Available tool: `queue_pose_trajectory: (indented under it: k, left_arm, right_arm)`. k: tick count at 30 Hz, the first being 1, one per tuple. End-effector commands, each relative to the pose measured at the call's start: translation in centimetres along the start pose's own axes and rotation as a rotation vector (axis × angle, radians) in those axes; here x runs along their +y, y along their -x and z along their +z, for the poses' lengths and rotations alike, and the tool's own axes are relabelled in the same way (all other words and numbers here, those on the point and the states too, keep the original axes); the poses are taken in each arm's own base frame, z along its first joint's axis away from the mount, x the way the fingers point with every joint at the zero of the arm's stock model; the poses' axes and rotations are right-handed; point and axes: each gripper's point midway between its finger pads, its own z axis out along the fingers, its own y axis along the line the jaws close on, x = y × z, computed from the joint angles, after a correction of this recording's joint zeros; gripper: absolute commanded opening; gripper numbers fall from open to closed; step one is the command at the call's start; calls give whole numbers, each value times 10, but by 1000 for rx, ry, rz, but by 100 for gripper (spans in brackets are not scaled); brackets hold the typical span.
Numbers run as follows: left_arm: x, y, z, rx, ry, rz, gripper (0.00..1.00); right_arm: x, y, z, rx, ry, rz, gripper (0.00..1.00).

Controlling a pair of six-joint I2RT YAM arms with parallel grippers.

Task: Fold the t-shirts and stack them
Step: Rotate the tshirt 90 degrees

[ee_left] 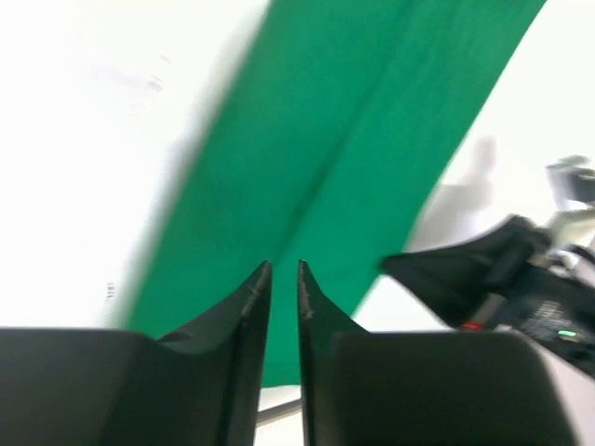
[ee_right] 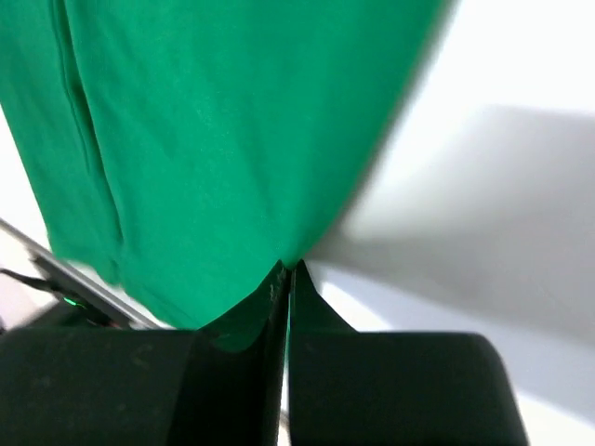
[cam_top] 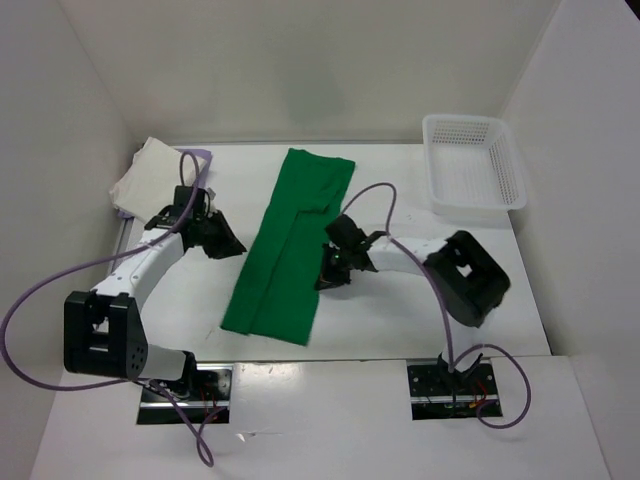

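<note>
**Pinching the green shirt's right edge for the next fold**

My right gripper [cam_top: 331, 274] is shut on the right edge of the green shirt [cam_top: 285, 250], which lies as a long strip mid-table, running near to far. My left gripper [cam_top: 222, 240] sits just left of the strip, jaws a slit apart and holding nothing. To fold well, I judge the left should take its own hold on the cloth before any big lift. Both should then rise evenly so the strip does not twist or drag, and the edges should land square. The cream shirt [cam_top: 150, 170] lies in the far-left corner, the basket [cam_top: 478, 205] far right.
</note>
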Motion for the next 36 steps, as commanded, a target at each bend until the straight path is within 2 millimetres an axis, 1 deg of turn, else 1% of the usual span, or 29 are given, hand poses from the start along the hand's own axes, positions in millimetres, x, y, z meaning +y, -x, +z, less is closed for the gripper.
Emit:
queue_pose_trajectory:
  k: [1,2,4,5,6,7,8,9,11,12,14,16,18,20,21,23,24,25,26,27,28,29,30,31,32,33,34,35,36]
  left_arm:
    - [-7,-28,14,98,-22,63,26]
    - [-8,-37,16,133,-20,67,27]
    - [-4,-60,19,203,14,94,33]
    - [3,-73,20,238,33,94,35]
    - [9,-83,16,266,60,93,38]
    - [14,-93,15,296,78,92,45]
    - [21,-100,13,314,93,84,48]
    - [34,-116,9,357,130,56,50]
    - [36,-129,5,389,114,20,59]
    - [42,-134,2,393,115,-17,61]
    - [44,-135,0,399,115,-53,61]
    - [42,-125,3,364,119,-39,62]
    - [30,-106,12,326,101,-24,62]
    - [23,-86,27,285,111,8,62]
    - [7,-64,30,231,86,28,62]
    - [-6,-42,46,189,73,64,62]
    - [-5,-26,52,143,113,73,62]
    - [-18,-4,56,91,98,99,62]
    - [-12,0,73,103,127,104,62]
    - [-10,9,81,80,153,108,62]
    - [-8,13,88,82,168,117,62]
    - [-6,15,100,98,180,113,62]
    - [-7,9,103,127,164,107,59]
    - [-9,7,103,138,149,106,59]
    - [-14,8,101,124,121,111,58]
    - [-10,-1,100,140,112,95,58]
    - [-14,1,95,115,91,103,58]
    - [-13,-3,93,123,87,92,58]
    - [-10,-7,94,132,95,89,58]
  right_arm:
    - [-33,-32,-35,44,-77,-38,1]
    - [-37,-39,-44,36,-69,-25,9]
    - [-44,-37,-57,9,-80,25,14]
    - [-41,-30,-69,-37,-71,34,21]
    - [-43,-33,-76,-46,-75,33,29]
    - [-45,-32,-82,-58,-73,56,37]
    - [-36,-35,-95,-67,-27,59,49]
    - [-34,-39,-99,-64,-7,68,52]
    - [-34,-58,-102,-21,51,113,55]
    - [-44,-78,-96,46,54,151,56]
    - [-53,-84,-96,38,43,163,57]
    - [-58,-82,-93,21,28,163,57]
    - [-53,-64,-87,-28,29,151,57]
    - [-39,-26,-86,-111,56,123,56]
    - [-37,-6,-76,-128,37,126,53]
    - [-40,23,-69,-166,22,134,43]
    - [-46,49,-66,-198,15,173,39]
    - [-48,64,-67,-228,12,173,38]
    - [-51,80,-68,-262,6,185,38]
    - [-50,110,-77,-323,9,193,38]
    - [-59,122,-71,-330,-13,216,44]
    - [-66,137,-72,-358,-29,223,46]
    - [-70,164,-82,-415,-32,236,46]
    - [-84,175,-72,-417,-58,260,46]
    - [-85,195,-76,-452,-61,259,46]
    - [-100,210,-77,-474,-70,288,46]
    - [-114,215,-62,-453,-83,311,46]
    - [-106,230,-63,-451,-36,306,46]
    - [-108,238,-60,-448,-28,311,46]
